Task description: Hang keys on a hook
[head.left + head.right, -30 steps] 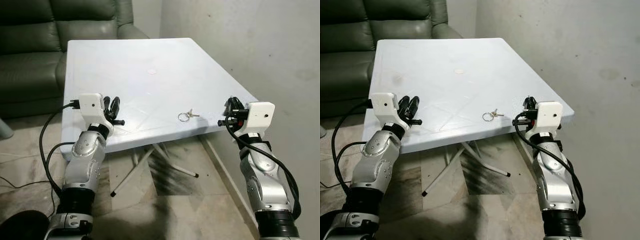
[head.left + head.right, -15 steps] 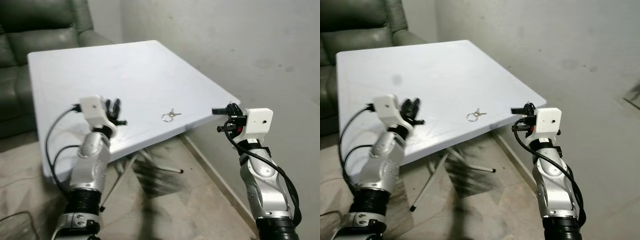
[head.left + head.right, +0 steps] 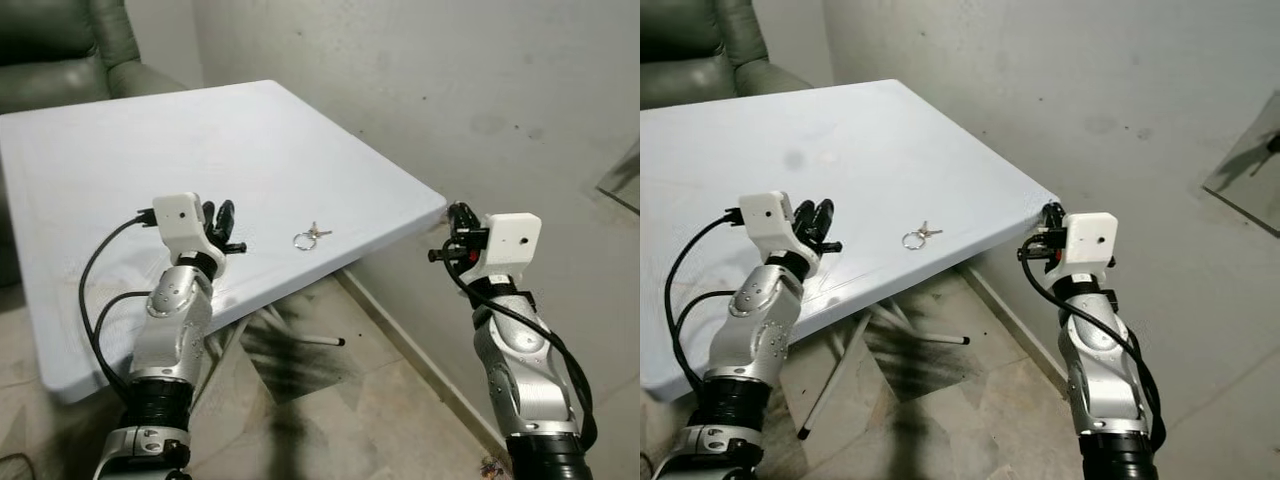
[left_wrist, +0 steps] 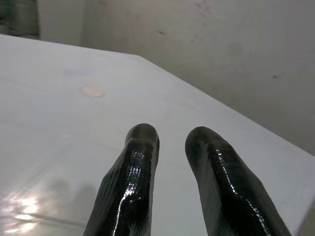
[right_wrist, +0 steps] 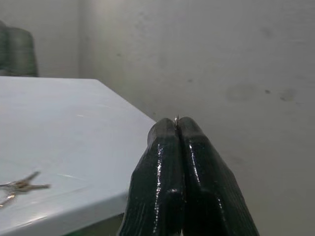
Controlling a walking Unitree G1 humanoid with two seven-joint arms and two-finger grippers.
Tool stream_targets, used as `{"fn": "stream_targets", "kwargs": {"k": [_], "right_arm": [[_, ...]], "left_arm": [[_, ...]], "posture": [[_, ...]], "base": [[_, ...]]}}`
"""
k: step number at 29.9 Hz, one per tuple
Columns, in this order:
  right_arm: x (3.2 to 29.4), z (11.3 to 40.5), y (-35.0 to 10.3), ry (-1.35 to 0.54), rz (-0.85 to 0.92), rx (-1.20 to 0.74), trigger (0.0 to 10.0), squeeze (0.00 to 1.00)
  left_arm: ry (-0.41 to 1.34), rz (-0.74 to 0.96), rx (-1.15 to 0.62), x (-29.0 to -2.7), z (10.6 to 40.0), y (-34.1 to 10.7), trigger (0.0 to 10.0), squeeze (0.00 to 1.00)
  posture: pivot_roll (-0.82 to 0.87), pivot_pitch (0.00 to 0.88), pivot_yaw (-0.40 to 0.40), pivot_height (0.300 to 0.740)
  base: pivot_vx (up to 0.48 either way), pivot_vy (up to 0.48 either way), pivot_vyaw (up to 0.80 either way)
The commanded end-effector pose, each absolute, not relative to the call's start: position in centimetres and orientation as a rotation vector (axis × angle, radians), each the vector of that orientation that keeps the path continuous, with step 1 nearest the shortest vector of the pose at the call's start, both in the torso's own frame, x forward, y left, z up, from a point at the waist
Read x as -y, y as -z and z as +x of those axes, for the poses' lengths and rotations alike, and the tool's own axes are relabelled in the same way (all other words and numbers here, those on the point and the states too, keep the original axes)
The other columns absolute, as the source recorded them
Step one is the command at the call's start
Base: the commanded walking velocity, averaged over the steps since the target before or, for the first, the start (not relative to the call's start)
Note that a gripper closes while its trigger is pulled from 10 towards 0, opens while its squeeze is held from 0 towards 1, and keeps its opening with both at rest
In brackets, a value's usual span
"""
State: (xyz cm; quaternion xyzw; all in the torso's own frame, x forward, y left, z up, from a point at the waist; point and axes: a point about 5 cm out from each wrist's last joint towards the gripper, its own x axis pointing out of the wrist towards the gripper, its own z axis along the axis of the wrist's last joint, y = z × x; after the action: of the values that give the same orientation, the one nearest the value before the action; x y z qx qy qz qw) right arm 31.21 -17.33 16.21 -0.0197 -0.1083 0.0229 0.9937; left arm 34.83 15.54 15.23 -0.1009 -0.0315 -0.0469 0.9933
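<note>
Right gripper (image 3: pixel 452 222) hangs off the table's corner, fingers pressed together on what may be a thin wire or nothing. Keys (image 3: pixel 307 237) lie on the white table (image 3: pixel 150 130), between it and the left gripper (image 3: pixel 222 222), whose fingers stand narrowly parted. View has swung rightward since a second ago; keys unmoved, still ungrasped.

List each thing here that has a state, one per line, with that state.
keys: lying flat on the table, on their ring, not held, apart from both claws
table: standing, top bare apart from the keys and a small round mark
left claw: open, holding nothing, over the table near its front edge
right claw: shut, off the table, beside its corner
couch: behind the table, nobody on it
</note>
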Motion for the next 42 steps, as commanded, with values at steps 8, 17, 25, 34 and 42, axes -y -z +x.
{"fn": "stream_targets", "kwargs": {"k": [8,17,25,34,42], "right_arm": [[16.9,30.82,-16.56,-0.059,-0.032,0.246,10.0,0.0],[16.78,30.78,-16.65,-0.066,-0.031,0.254,10.0,0.0],[16.74,30.86,-16.72,-0.074,-0.028,0.261,10.0,0.0],[16.83,31.05,-16.54,-0.069,-0.006,0.243,10.0,0.0],[16.84,31.04,-16.34,-0.07,-0.006,0.235,10.0,0.0]], "left_arm": [[0.132,-0.185,0.074,-15.07,35.08,-15.89,10.0,0.0],[0.149,-0.184,0.074,-14.85,35.09,-15.91,10.0,0.0],[0.157,-0.185,0.078,-14.75,35.04,-16.0,10.0,0.0],[0.168,-0.179,0.079,-14.63,34.94,-16.01,10.0,0.0],[0.173,-0.176,0.075,-14.57,34.91,-15.91,10.0,0.0]], "posture": [[-0.13,0.0,-0.027,0.74],[-0.13,0.0,-0.028,0.74],[-0.12,0.0,-0.029,0.74],[-0.12,0.0,-0.028,0.74],[-0.12,0.0,-0.028,0.74]], "base": [[0.094,0.0,-0.26],[0.278,0.0,0.0],[0.351,0.0,0.0],[0.368,0.0,-0.42],[0.367,0.0,-0.73]]}}
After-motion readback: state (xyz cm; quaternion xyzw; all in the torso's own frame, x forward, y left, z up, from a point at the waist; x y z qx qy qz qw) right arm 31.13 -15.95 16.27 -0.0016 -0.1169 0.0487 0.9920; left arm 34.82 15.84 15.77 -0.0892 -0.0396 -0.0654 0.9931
